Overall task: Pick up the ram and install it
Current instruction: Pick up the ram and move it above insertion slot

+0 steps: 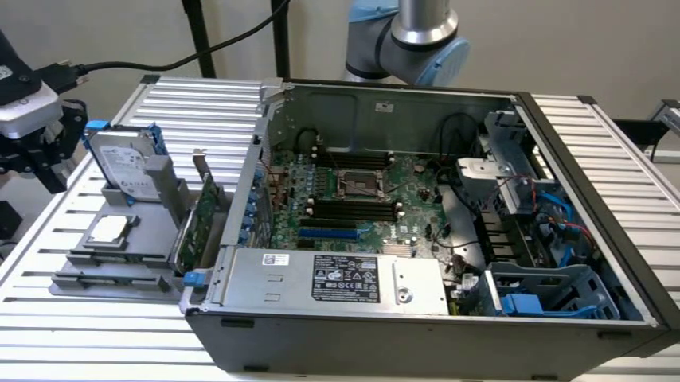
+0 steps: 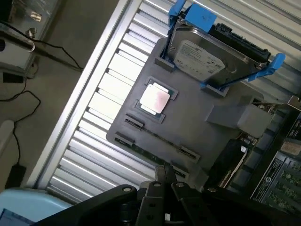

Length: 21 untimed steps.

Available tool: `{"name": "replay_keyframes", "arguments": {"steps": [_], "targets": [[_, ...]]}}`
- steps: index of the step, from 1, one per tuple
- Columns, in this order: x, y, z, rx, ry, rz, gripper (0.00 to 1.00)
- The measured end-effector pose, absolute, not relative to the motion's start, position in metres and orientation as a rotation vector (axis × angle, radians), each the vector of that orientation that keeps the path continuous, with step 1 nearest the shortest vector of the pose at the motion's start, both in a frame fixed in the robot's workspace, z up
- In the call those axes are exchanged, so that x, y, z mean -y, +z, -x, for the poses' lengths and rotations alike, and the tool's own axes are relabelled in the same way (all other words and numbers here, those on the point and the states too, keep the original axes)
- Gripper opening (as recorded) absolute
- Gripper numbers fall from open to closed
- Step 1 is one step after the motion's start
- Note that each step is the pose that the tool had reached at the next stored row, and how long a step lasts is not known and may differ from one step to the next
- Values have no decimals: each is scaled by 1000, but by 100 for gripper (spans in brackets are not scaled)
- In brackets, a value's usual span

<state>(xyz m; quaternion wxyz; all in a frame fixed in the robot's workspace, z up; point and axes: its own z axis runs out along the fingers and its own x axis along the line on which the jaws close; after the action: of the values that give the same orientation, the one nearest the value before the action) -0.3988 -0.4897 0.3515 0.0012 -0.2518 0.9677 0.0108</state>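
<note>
The ram (image 2: 144, 149) shows as a thin dark green strip standing on edge in the outermost slot of the grey holder (image 2: 202, 136). My gripper (image 2: 164, 175) hovers above that end of the holder, fingers shut together with nothing between them. In the exterior view the gripper (image 1: 48, 163) hangs over the table's edge at the exterior view's left, beside the holder (image 1: 117, 270). The open computer case (image 1: 425, 318) lies to the right, its motherboard's black memory slots (image 1: 351, 208) exposed.
The holder also carries a silver hard drive with blue rails (image 1: 123, 163), a square processor (image 1: 110, 231) and an upright green expansion card (image 1: 197, 231). A power supply (image 1: 334, 278) sits at the case's front. Black cables (image 1: 159, 60) run behind the slatted table.
</note>
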Motion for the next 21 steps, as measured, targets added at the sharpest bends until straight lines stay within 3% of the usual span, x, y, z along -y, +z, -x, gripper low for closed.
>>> {"name": "replay_keyframes", "arguments": {"steps": [21], "targets": [[490,340,399,-2837,34,1354,11]]}}
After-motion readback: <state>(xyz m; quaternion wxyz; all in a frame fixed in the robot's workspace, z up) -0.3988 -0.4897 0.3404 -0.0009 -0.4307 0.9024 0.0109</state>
